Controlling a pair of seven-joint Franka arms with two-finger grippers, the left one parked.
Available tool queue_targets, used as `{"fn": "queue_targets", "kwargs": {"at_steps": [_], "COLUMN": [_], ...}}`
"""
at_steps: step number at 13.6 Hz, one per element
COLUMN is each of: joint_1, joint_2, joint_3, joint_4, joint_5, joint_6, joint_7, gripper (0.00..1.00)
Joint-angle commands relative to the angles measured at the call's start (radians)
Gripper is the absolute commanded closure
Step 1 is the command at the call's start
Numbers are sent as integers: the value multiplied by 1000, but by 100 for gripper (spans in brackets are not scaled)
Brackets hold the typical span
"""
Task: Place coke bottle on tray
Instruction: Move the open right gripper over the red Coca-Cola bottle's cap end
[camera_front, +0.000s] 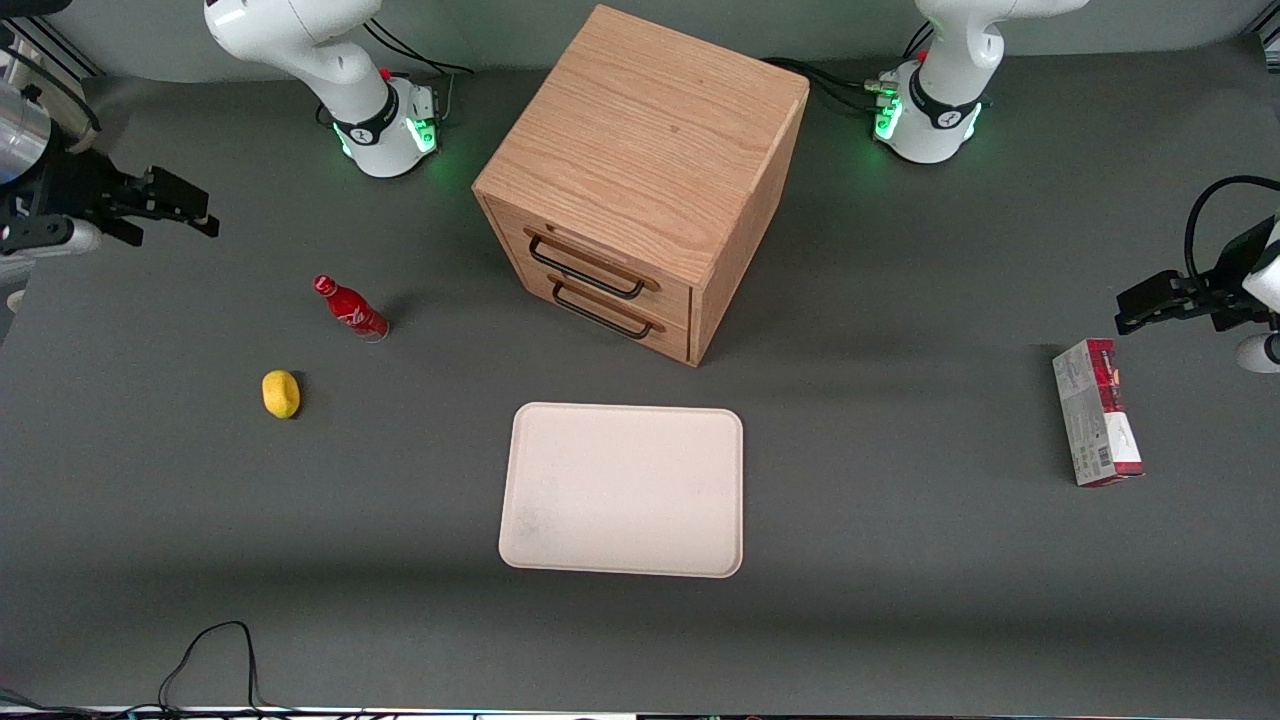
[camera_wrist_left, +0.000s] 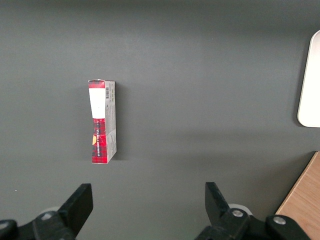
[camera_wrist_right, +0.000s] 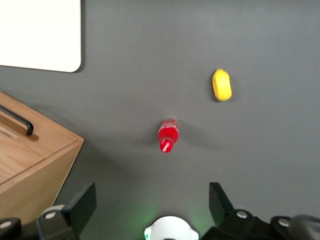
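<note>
Coke bottle (camera_front: 350, 309): stands upright on the dark grey table (camera_front: 900, 560), toward the working arm's end; red cap up, clear base down. Nothing touches it. From the right wrist camera it is seen from above (camera_wrist_right: 168, 134), cap toward the lens.
Tray (camera_front: 623, 489): lies flat on the table, nearer the front camera than the wooden cabinet (camera_front: 640, 180), with nothing on it; well apart from the bottle. One rounded corner shows in the right wrist view (camera_wrist_right: 40, 35), and an edge in the left wrist view (camera_wrist_left: 310, 80).
Gripper (camera_front: 185, 208): hangs in the air at the working arm's end of the table, above the surface and well apart from the bottle; fingers (camera_wrist_right: 82, 205) spread wide and holding nothing.
Lemon (camera_front: 281, 393): rests on the table near the bottle, nearer the front camera than it, not touching it.
Cabinet: two drawers with dark handles, both closed.
Carton (camera_front: 1096, 411): red and white, lying flat toward the parked arm's end.
</note>
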Motion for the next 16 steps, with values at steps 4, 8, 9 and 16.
{"fn": "queue_targets", "kwargs": {"at_steps": [4,8,9,16], "joint_1": [15,15,14,9], "joint_2": [-177,-203,-214,-300], "joint_3": [54,49,47,41], "joint_4": [-249,-340,-370,-670], "joint_5": [-38,-67,-73,-124], "joint_6": [138,206,229,477], "joint_7": [107,106,106,103], "gripper": [0,0,0,0]}}
